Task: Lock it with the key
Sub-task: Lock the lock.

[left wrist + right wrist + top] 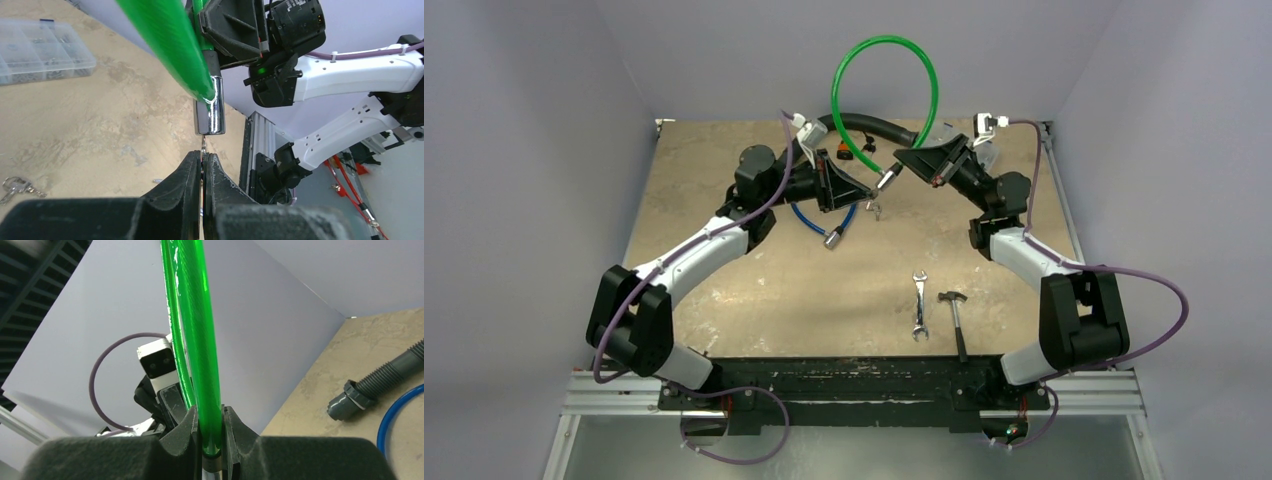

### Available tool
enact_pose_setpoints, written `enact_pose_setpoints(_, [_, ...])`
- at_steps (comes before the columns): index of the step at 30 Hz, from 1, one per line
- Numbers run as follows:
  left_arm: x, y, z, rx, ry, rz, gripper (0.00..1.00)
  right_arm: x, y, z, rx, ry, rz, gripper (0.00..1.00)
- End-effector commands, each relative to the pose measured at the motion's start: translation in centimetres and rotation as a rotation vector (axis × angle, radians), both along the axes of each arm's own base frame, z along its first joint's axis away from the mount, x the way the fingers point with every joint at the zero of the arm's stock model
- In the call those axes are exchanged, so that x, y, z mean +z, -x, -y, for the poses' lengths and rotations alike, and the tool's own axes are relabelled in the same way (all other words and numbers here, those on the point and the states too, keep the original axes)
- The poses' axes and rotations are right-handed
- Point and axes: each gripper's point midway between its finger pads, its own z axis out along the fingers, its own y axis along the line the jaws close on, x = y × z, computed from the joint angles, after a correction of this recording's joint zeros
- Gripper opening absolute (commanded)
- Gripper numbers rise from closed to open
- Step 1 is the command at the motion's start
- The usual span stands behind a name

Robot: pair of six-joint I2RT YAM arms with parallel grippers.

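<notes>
The tan table (754,300) carries both arms toward its far side. The green cable lock (200,340) arches above them, and the right gripper (210,415) is clamped on the cable just above its end. The chrome lock cylinder (210,112) hangs tip-down over the left gripper (202,160), whose fingers are pinched together on the key (203,145). The key's blade points up into the cylinder's mouth. A wrench (919,305) and a hammer (957,320) lie side by side, nearer the bases.

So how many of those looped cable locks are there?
2: the green cable lock, held up in the right gripper, and the blue cable lock, lying on the table.
</notes>
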Motion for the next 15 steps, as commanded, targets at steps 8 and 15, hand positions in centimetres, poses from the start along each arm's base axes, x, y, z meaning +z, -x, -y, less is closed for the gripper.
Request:
enact_pose_setpoints(8, [2.0,2.6,0.5,-0.134,0.121,-0.041,0.00,6.4,4.2,0.6,0.059,-0.092,0.272,0.00])
enact_pose_setpoints(15, [0.9,3.7,0.2,-0.157,0.115,-0.057,0.00,7.7,3.8,1.4,0.048,-0.125,0.289,0.00])
